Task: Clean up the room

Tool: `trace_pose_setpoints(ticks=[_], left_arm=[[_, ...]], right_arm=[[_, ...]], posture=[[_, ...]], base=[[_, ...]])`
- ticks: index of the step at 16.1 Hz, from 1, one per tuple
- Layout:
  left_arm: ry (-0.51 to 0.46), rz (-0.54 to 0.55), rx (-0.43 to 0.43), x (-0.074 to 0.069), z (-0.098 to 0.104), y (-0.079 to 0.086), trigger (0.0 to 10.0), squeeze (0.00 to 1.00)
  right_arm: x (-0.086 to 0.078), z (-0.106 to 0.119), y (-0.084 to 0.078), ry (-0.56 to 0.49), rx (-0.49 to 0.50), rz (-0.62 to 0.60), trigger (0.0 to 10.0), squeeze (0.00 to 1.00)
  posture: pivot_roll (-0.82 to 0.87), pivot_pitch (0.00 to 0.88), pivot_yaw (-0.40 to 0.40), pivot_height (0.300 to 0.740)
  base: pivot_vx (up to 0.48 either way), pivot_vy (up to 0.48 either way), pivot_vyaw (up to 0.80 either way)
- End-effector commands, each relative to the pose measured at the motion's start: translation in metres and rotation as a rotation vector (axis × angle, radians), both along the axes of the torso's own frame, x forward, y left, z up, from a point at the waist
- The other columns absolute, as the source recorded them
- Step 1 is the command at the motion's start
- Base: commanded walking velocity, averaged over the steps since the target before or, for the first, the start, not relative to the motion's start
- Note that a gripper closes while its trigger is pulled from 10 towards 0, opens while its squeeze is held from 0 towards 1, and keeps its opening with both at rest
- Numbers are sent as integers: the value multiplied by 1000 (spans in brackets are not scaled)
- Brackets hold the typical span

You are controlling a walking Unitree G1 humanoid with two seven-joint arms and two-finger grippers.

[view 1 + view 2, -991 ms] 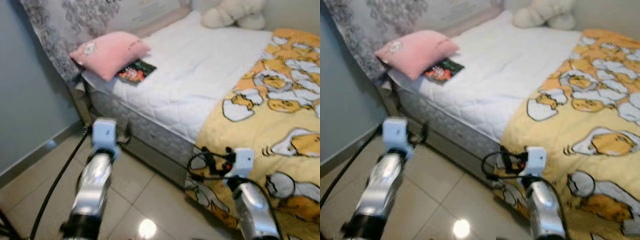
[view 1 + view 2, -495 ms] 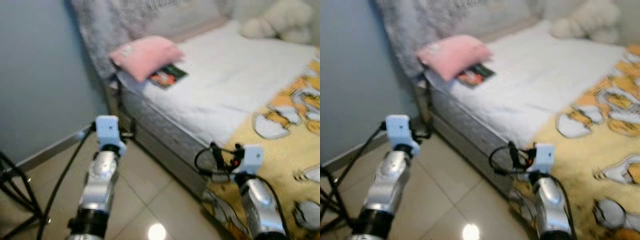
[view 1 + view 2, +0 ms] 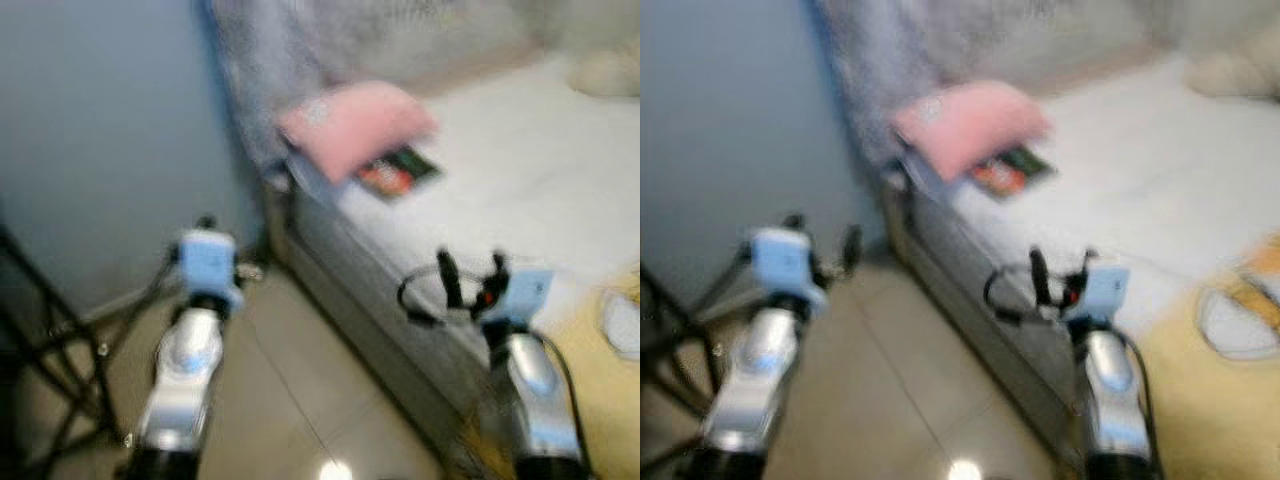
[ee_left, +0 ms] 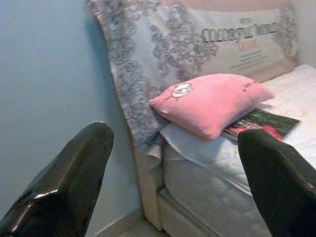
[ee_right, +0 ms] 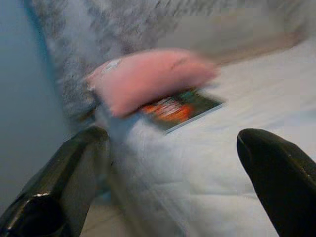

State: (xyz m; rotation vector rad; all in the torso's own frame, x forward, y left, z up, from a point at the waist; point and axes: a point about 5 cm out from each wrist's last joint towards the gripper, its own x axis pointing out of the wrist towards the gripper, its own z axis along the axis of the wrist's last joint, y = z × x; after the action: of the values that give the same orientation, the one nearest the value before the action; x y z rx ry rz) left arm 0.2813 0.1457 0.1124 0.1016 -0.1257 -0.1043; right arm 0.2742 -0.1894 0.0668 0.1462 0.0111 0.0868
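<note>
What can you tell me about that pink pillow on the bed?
The pink pillow is a soft, plump fabric cushion with a small pale emblem near one corner. It lies at the head end of the bed's white mattress, close to the patterned grey headboard. Its edge lies over part of a dark, colourful book.

We see a soft matt cloth pillow (image 4: 212, 101) lying partly over a glossy printed book (image 4: 261, 123). The mattress (image 4: 217, 197) looks quilted; the headboard (image 4: 168, 44) wears patterned fabric. The 2 arms (image 3: 190, 370) are shiny metal, the floor tiles (image 3: 270, 400) glossy.
</note>
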Motion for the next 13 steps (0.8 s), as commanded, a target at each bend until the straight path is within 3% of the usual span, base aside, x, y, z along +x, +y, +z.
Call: trace_pose_setpoints(ticks=[1,3,5,9,10,11,13], left_arm=[[37,6,25,4,-2,-1,10000,0],[55,10,67,5,-7,-3,10000,0],[100,75,34,7,-11,8,10000,0],[101,80,31,8,-11,9,10000,0],[100,85,47,8,-11,10,10000,0],[99,48,88,10,-10,-4,10000,0],[114,30,92,12,-11,-9,10000,0]], right_arm=[[6,-5,16,44,61,78,10000,0],[4,-13,20,97,83,105,10000,0],[0,-20,21,127,70,129,10000,0],[-1,-22,21,136,73,133,10000,0],[-1,-23,21,142,73,137,10000,0],[1,-22,24,137,75,148,10000,0],[5,-20,24,128,77,154,10000,0]], posture=[[46,0,13,740],[50,0,9,740],[54,0,3,740],[56,0,0,740],[56,0,0,740],[38,0,8,740],[38,0,11,740]], base=[[480,0,469],[240,0,466],[0,0,469],[0,0,469],[0,-480,469],[0,-454,469],[0,-418,466]])
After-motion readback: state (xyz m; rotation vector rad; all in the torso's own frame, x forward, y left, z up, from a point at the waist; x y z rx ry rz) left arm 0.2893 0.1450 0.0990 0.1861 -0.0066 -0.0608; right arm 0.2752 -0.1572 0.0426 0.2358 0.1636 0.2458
